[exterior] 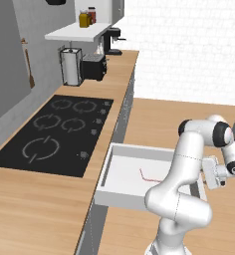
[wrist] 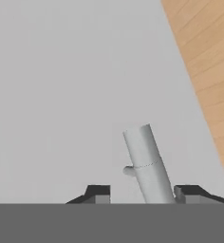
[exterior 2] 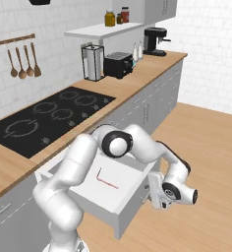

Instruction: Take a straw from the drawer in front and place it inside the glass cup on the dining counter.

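The drawer point(exterior: 120, 175) stands pulled out from under the cooktop counter point(exterior: 50, 199), and the straw point(exterior: 148, 176) lies loose on its pale floor, bent end toward the back, clear of the walls. The gripper point(wrist: 142, 193) sits low at the drawer's grey front with its fingers spread wide on either side of the bar handle point(wrist: 147, 163), gripping nothing — the bar looks to stand free in the gap. The main risk, as I judge it, is in backing away: a finger catching the bar could drag the drawer further out or nudge it shut and set the straw sliding. After that comes the pick itself — the straw is very thin and lies flat, so fingers closing a touch too high would miss it, or roll it toward a wall where they cannot straddle it. The cup and the dining counter lie outside these views.
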Robot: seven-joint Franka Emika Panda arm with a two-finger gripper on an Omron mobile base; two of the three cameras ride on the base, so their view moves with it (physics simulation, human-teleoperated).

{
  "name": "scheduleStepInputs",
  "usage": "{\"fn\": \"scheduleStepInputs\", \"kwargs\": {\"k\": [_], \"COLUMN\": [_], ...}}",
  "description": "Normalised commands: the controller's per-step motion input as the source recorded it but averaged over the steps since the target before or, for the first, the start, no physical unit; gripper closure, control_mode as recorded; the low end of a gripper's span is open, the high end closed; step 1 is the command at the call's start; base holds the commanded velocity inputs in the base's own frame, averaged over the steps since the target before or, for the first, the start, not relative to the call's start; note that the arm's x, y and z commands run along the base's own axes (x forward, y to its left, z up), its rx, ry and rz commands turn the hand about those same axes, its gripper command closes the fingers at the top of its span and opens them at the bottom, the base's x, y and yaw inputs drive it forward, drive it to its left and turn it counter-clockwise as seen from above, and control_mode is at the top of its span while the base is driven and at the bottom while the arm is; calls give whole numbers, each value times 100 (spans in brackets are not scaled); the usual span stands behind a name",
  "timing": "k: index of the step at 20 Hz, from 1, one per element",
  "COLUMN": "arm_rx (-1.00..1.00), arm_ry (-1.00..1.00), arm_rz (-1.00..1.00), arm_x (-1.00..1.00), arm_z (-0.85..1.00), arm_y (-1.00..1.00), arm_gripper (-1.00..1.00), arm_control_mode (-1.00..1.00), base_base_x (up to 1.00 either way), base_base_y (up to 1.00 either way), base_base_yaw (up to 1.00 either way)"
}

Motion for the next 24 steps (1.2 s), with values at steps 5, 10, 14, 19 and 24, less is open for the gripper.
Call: {"fn": "scheduleStepInputs", "kwargs": {"k": [5, 10, 14, 19, 24], "arm_rx": [-1, -30, -31, -13, -6], "arm_ry": [0, 0, 6, -4, -5], "arm_rz": [5, 5, 0, 1, 10], "arm_x": [-4, -67, -82, -68, -17], "arm_z": [100, 74, 0, 86, 100], "arm_y": [0, -19, -57, -18, 3], "arm_gripper": [-100, -100, -100, -100, -100], "arm_control_mode": [-100, -100, -100, -100, -100], "base_base_x": [0, 0, 0, 0, 0], "base_base_y": [0, 0, 0, 0, 0], "base_base_yaw": [0, 0, 0, 0, 0]}}
